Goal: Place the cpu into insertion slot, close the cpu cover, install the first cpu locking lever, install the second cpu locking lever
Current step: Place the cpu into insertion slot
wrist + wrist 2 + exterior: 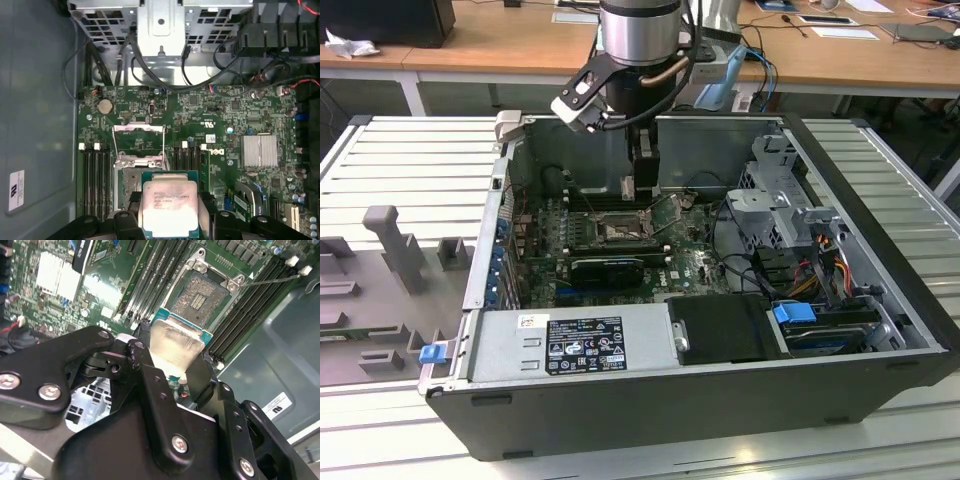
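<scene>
Here the fingers [146,371] clamp the chip [176,342] by its edges near the open socket [200,297], so it wants lowering level, corners squared to the frame.

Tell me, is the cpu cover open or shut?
Open: the cpu cover stands swung up off the insertion slot, its contact field bare, and the gripper holds the cpu.

We see our arm [638,35] coming straight down from above, wrist vertical, the hand [640,188] pointing downward. In both wrist views its two black fingers [145,372] press against opposite edges of the cpu [170,205], gripping it between them.
</scene>
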{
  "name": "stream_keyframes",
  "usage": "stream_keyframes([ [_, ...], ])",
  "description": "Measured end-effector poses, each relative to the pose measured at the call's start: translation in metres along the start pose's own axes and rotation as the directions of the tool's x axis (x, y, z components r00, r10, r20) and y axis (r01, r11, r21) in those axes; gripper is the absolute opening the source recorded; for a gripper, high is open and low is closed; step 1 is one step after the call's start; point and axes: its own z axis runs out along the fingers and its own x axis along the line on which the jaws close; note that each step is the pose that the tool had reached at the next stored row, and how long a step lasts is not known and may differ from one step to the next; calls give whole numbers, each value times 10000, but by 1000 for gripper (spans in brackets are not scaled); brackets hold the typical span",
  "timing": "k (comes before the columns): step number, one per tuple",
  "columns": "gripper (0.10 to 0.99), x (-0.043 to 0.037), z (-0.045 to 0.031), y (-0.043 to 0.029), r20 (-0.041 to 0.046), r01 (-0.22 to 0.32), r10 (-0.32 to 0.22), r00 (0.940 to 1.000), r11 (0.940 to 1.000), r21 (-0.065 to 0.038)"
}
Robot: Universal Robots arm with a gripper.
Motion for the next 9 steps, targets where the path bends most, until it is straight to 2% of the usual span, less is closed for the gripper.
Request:
stream_keyframes([
  [5, 529, -2, 85, -8, 17, -207, 207, 9998, 9998, -4],
  [6, 529, -3, 126, -12, 17, -199, 199, 9998, 9998, -4],
  [8, 529, 3, 168, -16, 7, -69, 69, 10000, 10000, -1],
  [9, 529, 3, 197, -18, -20, 248, -248, 9997, 9997, 6],
])
